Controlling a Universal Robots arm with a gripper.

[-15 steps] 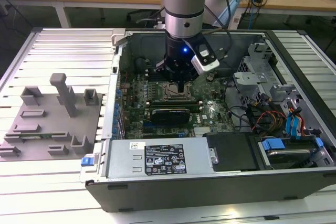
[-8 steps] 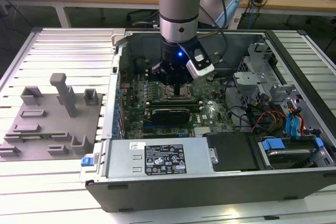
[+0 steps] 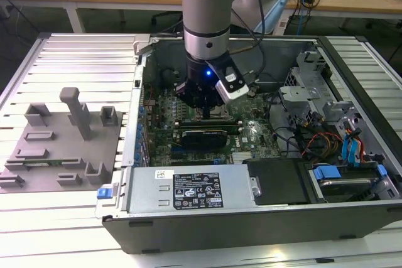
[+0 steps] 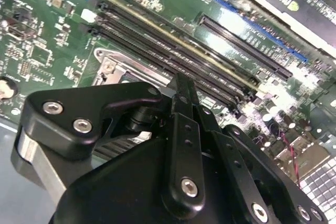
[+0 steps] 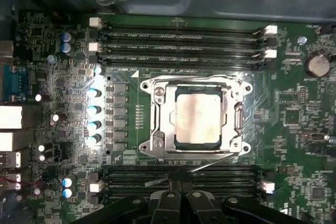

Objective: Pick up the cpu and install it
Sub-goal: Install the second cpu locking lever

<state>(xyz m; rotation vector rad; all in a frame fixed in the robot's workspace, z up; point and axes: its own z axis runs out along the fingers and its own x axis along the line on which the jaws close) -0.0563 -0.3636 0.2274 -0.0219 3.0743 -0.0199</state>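
1. One arm, and you're down inside the open computer case [image 3: 264,218] right now, with your end effector [image 3: 205,112] low over the green motherboard [image 3: 251,131] in the exterior view.
2. Look at the first wrist view: the cpu [image 5: 198,116] sits flat inside the silvery socket frame [image 5: 156,120], pale metal top facing up, with memory slots [image 5: 178,38] running along both sides of it.
3. Your end effector's black linkage [image 5: 178,205] is cut off by the picture's edge there, but its tips stay in sight.
4. In the second wrist view the dark body [image 4: 157,171] blocks most of the socket; only a corner of the frame [image 4: 113,66] peeks out.
5. Open or closed? It's closed.
6. Over on the bench [image 3: 56,218], at the exterior view's left, the grey fixture blocks [image 3: 63,139] stand right beside the case.
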